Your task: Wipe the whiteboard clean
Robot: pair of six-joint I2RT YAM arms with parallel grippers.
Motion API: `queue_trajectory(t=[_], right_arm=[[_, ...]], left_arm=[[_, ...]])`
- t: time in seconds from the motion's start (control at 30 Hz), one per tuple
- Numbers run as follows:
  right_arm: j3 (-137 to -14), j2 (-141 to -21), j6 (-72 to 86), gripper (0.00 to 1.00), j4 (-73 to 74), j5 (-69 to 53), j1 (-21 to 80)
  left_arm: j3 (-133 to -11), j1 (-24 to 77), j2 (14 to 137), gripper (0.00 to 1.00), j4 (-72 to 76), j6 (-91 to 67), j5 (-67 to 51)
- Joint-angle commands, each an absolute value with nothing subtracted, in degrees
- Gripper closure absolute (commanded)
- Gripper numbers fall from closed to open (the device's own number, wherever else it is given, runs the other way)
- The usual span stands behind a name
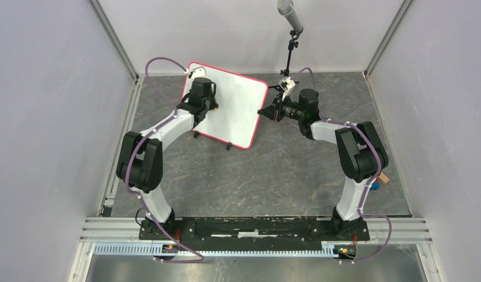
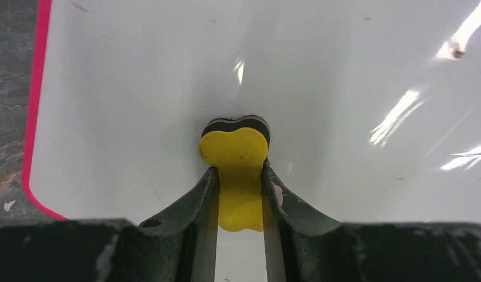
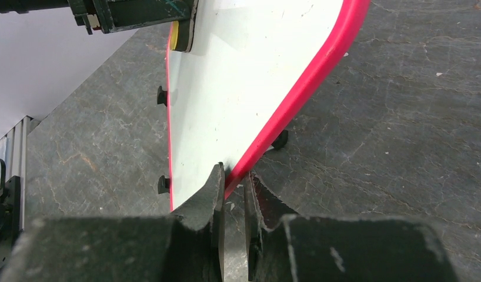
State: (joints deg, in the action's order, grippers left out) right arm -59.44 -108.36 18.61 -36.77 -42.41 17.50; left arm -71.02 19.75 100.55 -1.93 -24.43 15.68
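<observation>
Left tool (image 2: 238, 173) is pinched on a yellow eraser (image 2: 235, 150), one finger on each side of its narrow waist. The eraser's dark felt layer is pressed flat on the whiteboard (image 2: 138, 76). In the top view this tool (image 1: 206, 106) sits over the board's left half, near the back-left corner.

Right tool (image 3: 233, 176) is nearly closed, w/ the board's red-pink rim (image 3: 297, 97) running btwn its two fingers. It grips the whiteboard (image 3: 238, 88) at the edge. From above, that tool (image 1: 267, 111) meets the board's right side, just below the back-right corner, w/ the arm reaching in from the right.

Whiteboard (image 1: 238, 111) is raised above the grey marbled tabletop (image 1: 273, 170), back and left of centre, turned so its corners point approx toward the walls. The surface reads white w/ glare streaks and a few small specks. Small black feet (image 3: 161, 96) stick out along the rim in the right wrist view, and one more (image 3: 279, 140) sits close to the pinched spot. The gripped edge is up off the tabletop, not resting on it.

A mic on a thin stand (image 1: 290, 14) rises behind the board's right corner, near the back wall. The eraser (image 3: 182, 35) also shows at the top of the right wrist view, flat against the board.
</observation>
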Motion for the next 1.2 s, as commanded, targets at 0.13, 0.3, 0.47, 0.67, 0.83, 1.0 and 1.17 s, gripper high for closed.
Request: queue_trajectory(t=[0.13,0.3,0.47,0.67,0.83,1.0,1.17], right_arm=[[-60.31,-107.51,15.44,1.0,-37.92,-44.43,18.97],[-60.46,-107.58,15.12,1.0,-37.44,-44.21,18.98],[-60.49,-107.58,14.97,1.0,-37.32,-44.12,18.98],[-60.45,-107.49,15.07,1.0,-37.33,-44.21,18.93],[-60.45,-107.43,15.11,1.0,-37.38,-44.37,18.94],[-60.35,-107.44,15.28,1.0,-37.82,-44.47,19.07],[-60.82,-107.75,15.59,1.0,-37.85,-44.52,19.15]], left_arm=[[-87.19,35.82,108.12,0.75,-5.3,-18.03,20.78],[-95.25,39.93,113.07,0.75,-7.41,-16.69,19.28],[-96.58,40.01,114.13,0.75,-7.7,-15.45,18.39],[-89.06,32.06,108.53,0.74,-5.86,-17.62,18.31],[-81.14,22.57,103.87,0.73,-2.0,-18.29,19.11],[-82.49,15.16,104.48,0.73,-3.06,-15.29,20.41],[-86.61,15.87,105.06,0.73,-3.06,-15.16,17.16]])
